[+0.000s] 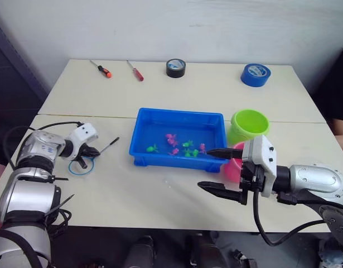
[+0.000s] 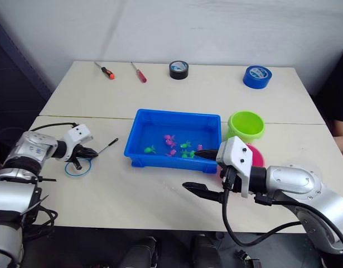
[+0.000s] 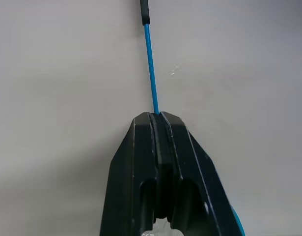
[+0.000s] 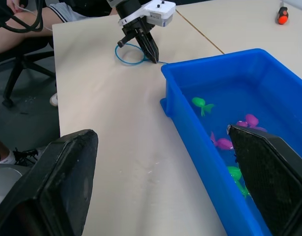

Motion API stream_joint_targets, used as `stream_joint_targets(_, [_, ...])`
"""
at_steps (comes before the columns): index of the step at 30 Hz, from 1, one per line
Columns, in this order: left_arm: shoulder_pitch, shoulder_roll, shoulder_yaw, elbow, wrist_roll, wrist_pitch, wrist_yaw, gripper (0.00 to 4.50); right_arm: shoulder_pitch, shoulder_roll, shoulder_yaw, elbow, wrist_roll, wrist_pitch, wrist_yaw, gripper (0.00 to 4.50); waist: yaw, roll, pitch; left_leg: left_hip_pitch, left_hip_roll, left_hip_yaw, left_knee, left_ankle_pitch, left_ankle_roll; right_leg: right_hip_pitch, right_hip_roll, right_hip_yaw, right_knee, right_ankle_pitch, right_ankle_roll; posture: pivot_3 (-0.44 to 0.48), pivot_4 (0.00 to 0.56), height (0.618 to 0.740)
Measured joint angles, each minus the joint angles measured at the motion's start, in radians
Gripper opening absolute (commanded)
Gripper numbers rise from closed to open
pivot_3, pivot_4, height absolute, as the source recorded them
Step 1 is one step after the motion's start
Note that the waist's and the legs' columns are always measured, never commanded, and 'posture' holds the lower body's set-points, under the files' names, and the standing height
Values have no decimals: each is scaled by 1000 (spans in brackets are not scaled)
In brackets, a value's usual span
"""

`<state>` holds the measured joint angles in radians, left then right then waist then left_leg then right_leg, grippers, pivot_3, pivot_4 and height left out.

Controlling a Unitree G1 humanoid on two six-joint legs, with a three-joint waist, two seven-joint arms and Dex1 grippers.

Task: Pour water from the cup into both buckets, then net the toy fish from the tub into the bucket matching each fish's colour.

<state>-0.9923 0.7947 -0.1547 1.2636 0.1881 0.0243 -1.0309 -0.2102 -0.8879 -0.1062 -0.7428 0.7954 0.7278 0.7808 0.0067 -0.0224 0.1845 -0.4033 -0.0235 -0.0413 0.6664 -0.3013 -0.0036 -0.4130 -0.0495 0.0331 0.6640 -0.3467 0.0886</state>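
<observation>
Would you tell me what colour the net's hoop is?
Blue; the net hoop shows best in the left eye view.

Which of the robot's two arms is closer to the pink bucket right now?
The right. Its end effector hangs open just beside the pink bucket, at the blue tub's near corner. The left end effector is far across the table, past the tub, shut on the net.

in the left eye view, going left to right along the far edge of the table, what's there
orange-handled screwdriver → red-handled screwdriver → black tape roll → blue tape roll
</observation>
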Motion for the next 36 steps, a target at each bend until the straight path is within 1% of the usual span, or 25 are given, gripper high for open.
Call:
stream_joint_targets(3, [-1,46,57,-68,-61,-32,-114,17,-42,-44,-23,11,12,0,40,4500,-5,0,0,0,0,-1,0,0,0,0,0,-1,-1,0,0,0,150,736])
stream_joint_targets(5, [-1,56,88,-158,-108,-45,-187,17,-71,-51,-23,31,23,2,63,4500,-4,0,0,0,0,-2,0,0,0,1,-1,-1,-1,0,0,0,150,736])
stream_joint_targets(7, [3,55,111,-282,-161,-46,-251,17,-103,-53,-22,50,29,6,81,4500,-2,0,0,-1,0,-2,0,0,0,1,-2,-1,-2,0,0,0,150,736])
stream_joint_targets(8, [23,59,121,-364,-193,-26,-287,17,-118,-55,-15,57,25,5,89,4500,-5,0,0,0,0,-1,0,0,0,1,-2,-1,-2,0,0,0,150,736])
stream_joint_targets(9, [64,62,127,-505,-240,11,-343,17,-144,-57,3,78,11,3,101,4500,-8,0,0,-1,-1,-1,0,1,-1,1,-2,-1,-2,0,0,0,150,736])
stream_joint_targets(12, [133,59,113,-772,-311,86,-424,17,-182,-62,26,106,-11,1,117,4500,-12,0,0,-1,-1,-1,0,2,-4,1,-2,0,-1,0,0,0,150,736])
stream_joint_targets(13, [150,58,107,-857,-332,122,-437,17,-197,-62,34,115,-15,2,120,4500,-13,0,0,-1,0,-1,0,2,-4,1,-2,0,-2,0,0,0,150,736])
stream_joint_targets(14, [165,54,96,-978,-362,185,-445,17,-225,-62,47,124,-22,7,120,4500,-13,0,0,-1,0,-1,0,3,-5,0,-1,0,-2,0,0,0,150,736])
stream_joint_targets(15, [172,46,94,-1039,-377,222,-442,17,-242,-61,59,127,-27,16,117,4500,-13,0,0,-1,0,-1,0,2,-4,1,-1,0,-1,0,0,0,150,736])
stream_joint_targets(16, [174,22,75,-1129,-393,268,-432,17,-263,-55,72,134,-32,23,111,4500,-11,0,0,0,0,-1,0,2,-4,1,-1,0,-1,0,0,0,150,736])
stream_joint_targets(19, [191,-41,-7,-1306,-416,344,-404,17,-309,-45,121,148,-54,38,100,4500,-9,0,0,0,0,-1,1,2,-3,1,-1,0,-1,0,0,0,150,736])
stream_joint_targets(23, [201,-90,-75,-1352,-411,382,-365,17,-341,-36,184,153,-95,39,100,4500,-12,0,0,0,1,-1,1,2,-3,1,1,1,-1,0,0,0,150,736])
stream_joint_targets(26, [184,-119,-105,-1357,-398,390,-338,0,-358,-23,229,154,-142,33,100,3676,-10,0,0,0,1,-1,1,2,-3,1,1,1,0,0,0,0,150,736])
stream_joint_targets(28, [166,-120,-114,-1350,-386,382,-330,0,-362,-16,259,157,-183,27,99,2805,-10,0,0,0,1,-1,1,2,-3,1,1,1,0,0,0,0,150,736])
stream_joint_targets(36, [151,-126,-143,-1321,-372,331,-340,0,-403,22,300,159,-235,21,108,2805,-9,0,0,0,1,-1,1,3,-4,1,1,1,0,0,0,0,150,736])
